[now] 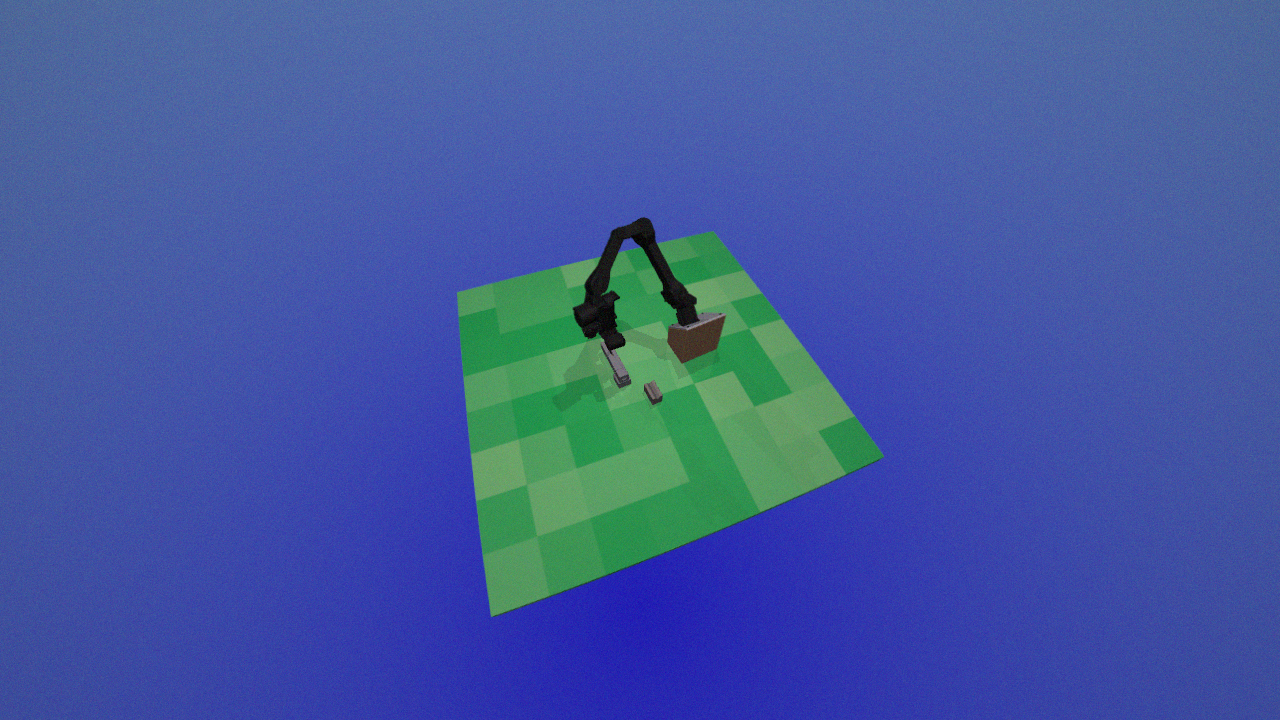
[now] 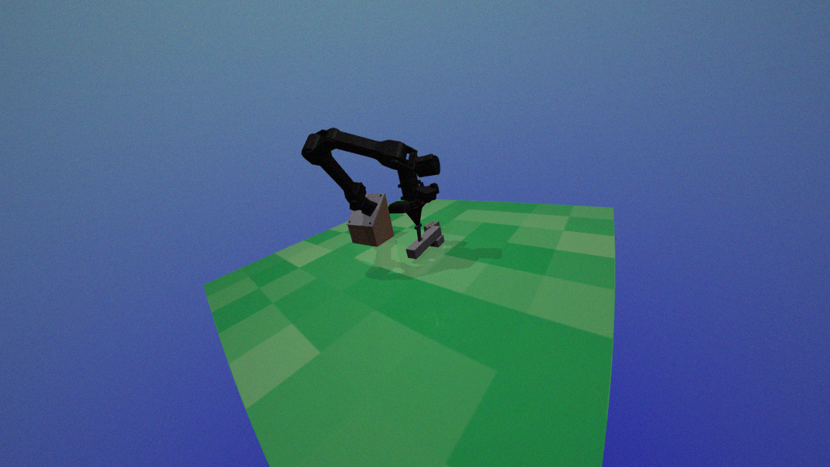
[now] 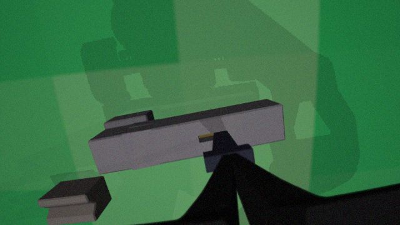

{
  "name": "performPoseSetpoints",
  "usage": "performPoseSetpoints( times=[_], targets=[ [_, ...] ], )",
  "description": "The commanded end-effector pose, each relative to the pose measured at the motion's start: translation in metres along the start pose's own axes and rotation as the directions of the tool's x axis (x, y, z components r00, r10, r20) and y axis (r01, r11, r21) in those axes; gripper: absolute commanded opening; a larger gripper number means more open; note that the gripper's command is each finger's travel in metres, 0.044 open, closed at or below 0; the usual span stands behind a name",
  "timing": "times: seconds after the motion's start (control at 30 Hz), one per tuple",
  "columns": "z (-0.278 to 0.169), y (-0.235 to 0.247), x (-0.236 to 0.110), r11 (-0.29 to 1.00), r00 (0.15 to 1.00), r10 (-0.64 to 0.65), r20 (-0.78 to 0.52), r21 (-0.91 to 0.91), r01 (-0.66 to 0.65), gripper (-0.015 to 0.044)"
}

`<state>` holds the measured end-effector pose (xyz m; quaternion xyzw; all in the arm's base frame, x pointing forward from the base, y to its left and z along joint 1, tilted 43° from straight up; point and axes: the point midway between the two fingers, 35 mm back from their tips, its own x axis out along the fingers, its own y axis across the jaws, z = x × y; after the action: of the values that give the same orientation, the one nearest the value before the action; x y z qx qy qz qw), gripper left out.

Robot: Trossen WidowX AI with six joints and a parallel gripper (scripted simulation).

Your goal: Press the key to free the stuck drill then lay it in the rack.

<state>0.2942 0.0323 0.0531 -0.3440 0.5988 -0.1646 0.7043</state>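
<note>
Dark key point(image 3: 228, 150) juts from the long grey block point(image 3: 187, 140); small rack point(image 3: 75, 200) lies nearby.
</note>
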Motion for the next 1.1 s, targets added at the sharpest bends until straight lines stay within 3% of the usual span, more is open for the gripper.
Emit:
performPoseSetpoints(
  times=[0.0, 1.07],
  targets=[
    [-0.007, -0.002, 0.012, 1.000, 1.000, -0.003, -0.031, 0.001, 0.003, 0.0000],
    [-0.008, -0.003, 0.028, 1.000, 1.000, -0.004, -0.031, 0.001, 0.004, 0.0000]
  ],
)
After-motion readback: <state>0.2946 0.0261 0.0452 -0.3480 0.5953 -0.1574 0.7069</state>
